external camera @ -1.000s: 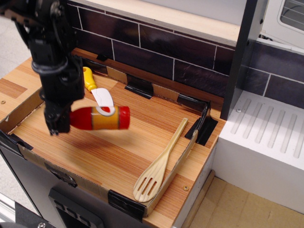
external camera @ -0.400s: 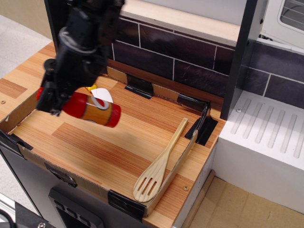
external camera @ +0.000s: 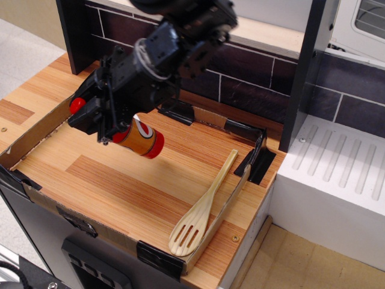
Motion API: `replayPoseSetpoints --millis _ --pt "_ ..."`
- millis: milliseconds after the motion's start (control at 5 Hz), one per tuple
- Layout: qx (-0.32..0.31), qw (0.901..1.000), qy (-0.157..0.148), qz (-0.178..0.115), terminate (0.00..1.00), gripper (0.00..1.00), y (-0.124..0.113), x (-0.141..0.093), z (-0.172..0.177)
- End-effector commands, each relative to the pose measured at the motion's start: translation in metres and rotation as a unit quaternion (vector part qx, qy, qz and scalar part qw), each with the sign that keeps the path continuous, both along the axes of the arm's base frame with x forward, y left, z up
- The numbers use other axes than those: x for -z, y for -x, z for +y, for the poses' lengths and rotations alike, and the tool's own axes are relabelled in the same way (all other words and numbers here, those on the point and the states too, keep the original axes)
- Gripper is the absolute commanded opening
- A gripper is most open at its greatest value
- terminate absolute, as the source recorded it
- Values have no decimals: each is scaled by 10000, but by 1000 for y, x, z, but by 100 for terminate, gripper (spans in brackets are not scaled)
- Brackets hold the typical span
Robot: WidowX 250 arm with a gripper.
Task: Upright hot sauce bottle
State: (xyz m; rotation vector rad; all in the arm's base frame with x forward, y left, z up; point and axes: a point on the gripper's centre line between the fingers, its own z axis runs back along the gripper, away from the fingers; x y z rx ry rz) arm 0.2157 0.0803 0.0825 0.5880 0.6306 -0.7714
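Observation:
The hot sauce bottle [external camera: 142, 138] is glossy red with an orange-yellow label. It hangs in the air over the left part of the wooden tray floor [external camera: 120, 186]. It is tilted, with its red cap [external camera: 76, 105] up at the left and its base down at the right. My black gripper [external camera: 100, 119] is shut on the bottle's neck end and covers much of its upper half. The arm reaches in from the upper middle.
A wooden slotted spoon [external camera: 201, 211] leans along the tray's right cardboard rim. Black corner brackets [external camera: 255, 159] stand at the tray's back right. A dark tiled wall [external camera: 240, 72] runs behind. A white ribbed counter [external camera: 337, 168] lies to the right.
The arm has swung in from the left to reach from the upper middle. The bottle has gone from level to tilted, base down to the right. The spatula is now hidden behind the arm.

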Motion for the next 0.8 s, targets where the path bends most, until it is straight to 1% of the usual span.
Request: replayPoseSetpoints --millis 0,200,400,600 --pt "-380 9947 -610 729 0 0 -10 -3 -2" --pt "-574 9867 -676 1360 0 0 -6 1 -5" --pt "-673 9806 -856 1632 0 0 -5 0 -7" --pt "-727 9715 -996 2022 0 0 1 6 -10"
